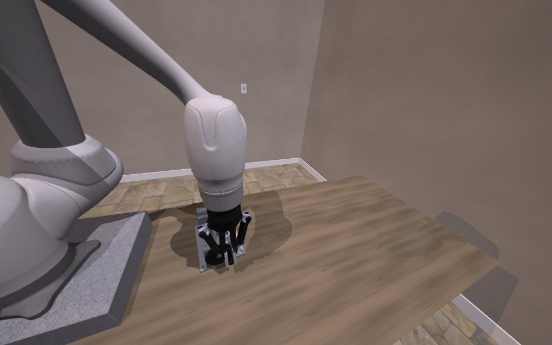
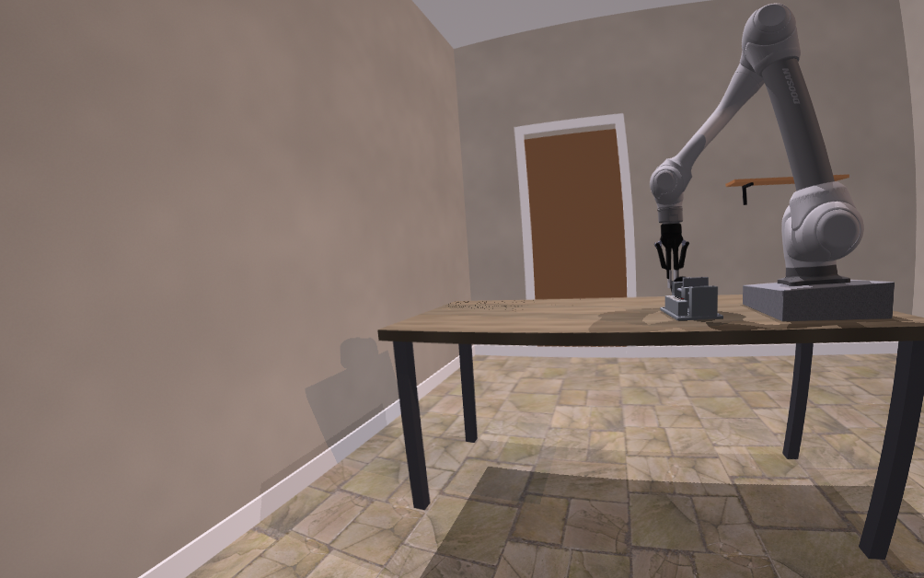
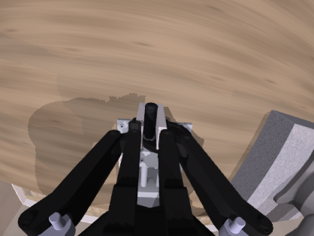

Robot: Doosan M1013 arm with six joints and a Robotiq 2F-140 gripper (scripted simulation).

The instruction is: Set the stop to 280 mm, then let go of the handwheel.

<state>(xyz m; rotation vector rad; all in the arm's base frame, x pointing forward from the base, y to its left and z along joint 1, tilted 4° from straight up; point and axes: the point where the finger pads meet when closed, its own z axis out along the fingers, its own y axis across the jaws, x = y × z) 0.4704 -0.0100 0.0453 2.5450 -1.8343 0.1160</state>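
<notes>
A small grey fixture [image 1: 200, 248] [image 2: 703, 301] [image 3: 122, 125] with a base plate stands on the table. Its black handwheel [image 1: 212, 257] [image 3: 152, 146] lies flat at the end towards the top camera, partly under the fingers. The handwheel's upright black handle [image 1: 230, 260] [image 3: 151, 114] stands between the pale fingertips. My gripper [image 1: 230, 259] [image 2: 674, 275] [image 3: 150, 112] points down and is shut on this handle, with one pad on each side. The stop and the scale cannot be made out; the gripper covers much of the fixture, and no number is readable.
The arm stands on a grey stone block [image 1: 87, 280] [image 2: 817, 301] [image 3: 263, 161], to the left of the fixture in the top view. The wooden table [image 1: 325, 260] [image 2: 537, 317] [image 3: 210, 49] bears both. A wall shelf [image 2: 766, 180] shows behind the arm.
</notes>
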